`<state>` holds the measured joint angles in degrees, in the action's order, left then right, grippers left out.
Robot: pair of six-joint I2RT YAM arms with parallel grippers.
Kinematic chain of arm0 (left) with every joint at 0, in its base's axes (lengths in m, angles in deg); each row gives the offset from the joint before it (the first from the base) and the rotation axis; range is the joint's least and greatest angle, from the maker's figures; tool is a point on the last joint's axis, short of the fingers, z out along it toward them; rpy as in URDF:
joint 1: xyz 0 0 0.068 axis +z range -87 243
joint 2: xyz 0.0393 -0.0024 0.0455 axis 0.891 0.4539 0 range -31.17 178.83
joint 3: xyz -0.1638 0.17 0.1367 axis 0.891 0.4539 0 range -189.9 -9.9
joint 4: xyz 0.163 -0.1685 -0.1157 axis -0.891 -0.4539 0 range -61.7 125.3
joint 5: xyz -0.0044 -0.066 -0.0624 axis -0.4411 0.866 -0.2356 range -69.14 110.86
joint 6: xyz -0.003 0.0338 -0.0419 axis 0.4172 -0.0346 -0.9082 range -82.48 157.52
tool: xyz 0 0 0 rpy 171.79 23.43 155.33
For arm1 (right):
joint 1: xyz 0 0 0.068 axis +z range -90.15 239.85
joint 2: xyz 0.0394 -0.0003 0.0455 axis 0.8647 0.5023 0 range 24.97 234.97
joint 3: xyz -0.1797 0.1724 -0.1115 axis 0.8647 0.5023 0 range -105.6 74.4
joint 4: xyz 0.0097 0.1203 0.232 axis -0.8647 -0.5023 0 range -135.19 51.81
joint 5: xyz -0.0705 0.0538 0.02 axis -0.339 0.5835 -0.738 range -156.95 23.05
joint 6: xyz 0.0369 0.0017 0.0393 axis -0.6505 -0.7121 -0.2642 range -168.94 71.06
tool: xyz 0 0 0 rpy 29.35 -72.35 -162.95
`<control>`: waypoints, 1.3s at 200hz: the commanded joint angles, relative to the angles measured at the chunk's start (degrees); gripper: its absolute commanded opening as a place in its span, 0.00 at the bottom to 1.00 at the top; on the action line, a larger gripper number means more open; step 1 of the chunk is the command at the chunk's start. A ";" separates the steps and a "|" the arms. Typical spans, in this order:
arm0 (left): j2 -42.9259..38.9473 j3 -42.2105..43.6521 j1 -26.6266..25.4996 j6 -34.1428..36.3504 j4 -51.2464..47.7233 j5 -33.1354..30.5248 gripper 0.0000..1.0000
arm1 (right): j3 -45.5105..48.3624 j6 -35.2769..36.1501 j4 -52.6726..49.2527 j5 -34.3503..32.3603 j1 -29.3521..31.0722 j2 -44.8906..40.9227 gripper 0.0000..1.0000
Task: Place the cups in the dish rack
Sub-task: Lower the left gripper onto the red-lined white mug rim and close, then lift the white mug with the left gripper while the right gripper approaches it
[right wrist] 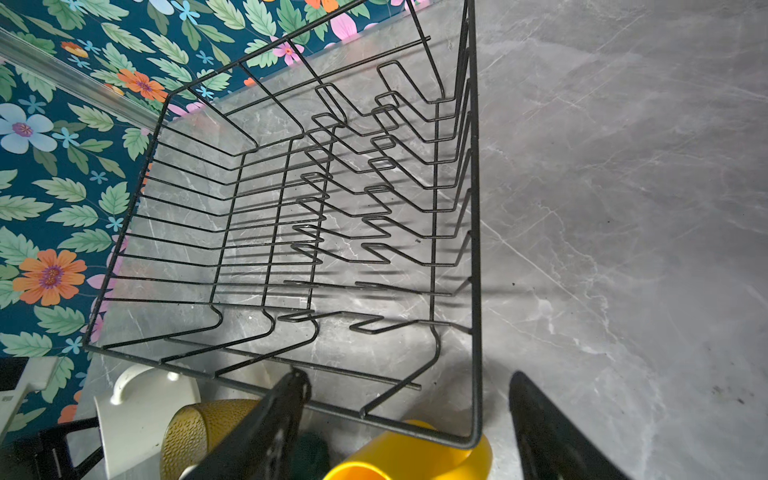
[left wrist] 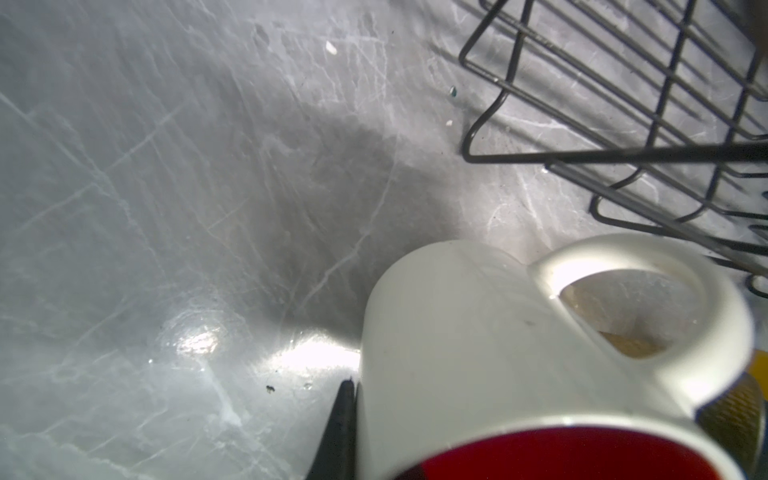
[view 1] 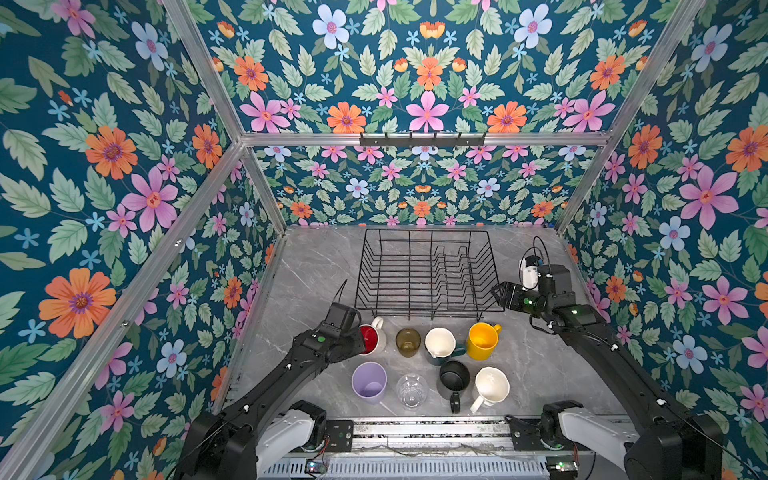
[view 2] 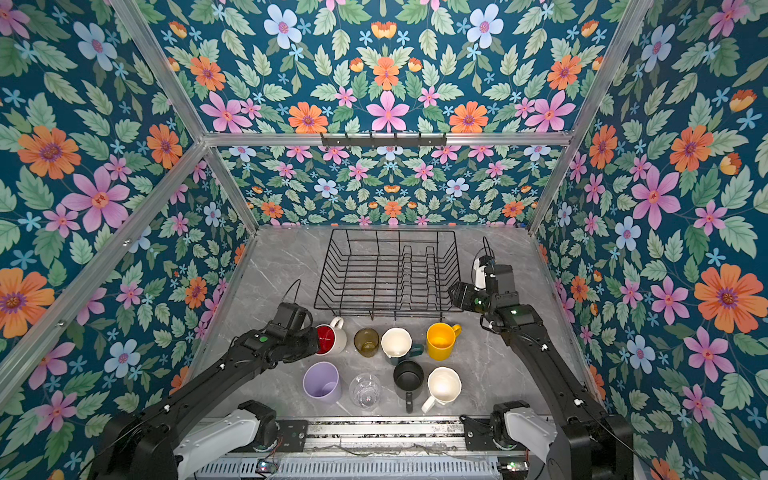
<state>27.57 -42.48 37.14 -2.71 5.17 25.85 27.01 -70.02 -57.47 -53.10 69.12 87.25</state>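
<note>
- One table [view 1: 307,270]: a grey marble-look top that carries everything listed below.
- One dish rack [view 1: 428,270]: black wire, standing at the far middle of the table. Its divider prongs are in the right half in both top views.
- Your right gripper [right wrist: 408,376]: its jaws are wide apart and hold nothing. It hangs over the rack's near right corner.
- Your left gripper [view 1: 360,340]: it is clamped on the rim wall of the red-inside white mug [view 1: 374,337]. The left wrist view shows one black finger [left wrist: 340,428] flat against the mug's outer wall (the other finger is out of sight).
- That mug leans to the left at the left end of the far row, just in front of the rack's near left corner, with its handle toward the rack.
- The rest of the far row, left to right: olive-amber glass [view 1: 408,341], dark green mug [view 1: 439,341] (pale inside) and yellow mug [view 1: 482,340].
- The near row, left to right: lavender tumbler [view 1: 369,382], clear glass [view 1: 411,390], black mug [view 1: 454,378] and white mug [view 1: 491,386].
- All eight cups but the red-inside white mug stand mouth-up on the table in front of the rack.
</note>
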 commanded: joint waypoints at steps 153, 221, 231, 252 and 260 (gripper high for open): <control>-8.73 -6.01 0.09 9.34 5.20 15.93 0.00 | -1.02 -0.54 1.69 3.66 0.04 -1.92 0.78; -4.41 -7.63 0.20 4.10 30.22 30.20 0.00 | 0.82 -0.81 9.53 15.27 0.04 -4.88 0.80; -2.93 -7.90 0.20 2.85 34.26 32.37 0.00 | 1.54 -0.87 11.50 17.41 0.04 -6.04 0.81; 0.97 -8.16 0.19 -0.67 44.27 38.34 0.00 | 2.93 -0.58 15.40 22.32 0.04 -8.78 0.83; 2.52 -8.22 0.20 -2.05 48.02 40.31 0.00 | 3.71 -0.67 17.44 24.14 0.04 -9.92 0.85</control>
<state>27.24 -50.04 37.20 0.19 34.67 56.56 29.43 -70.89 -47.64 -36.53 69.12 79.65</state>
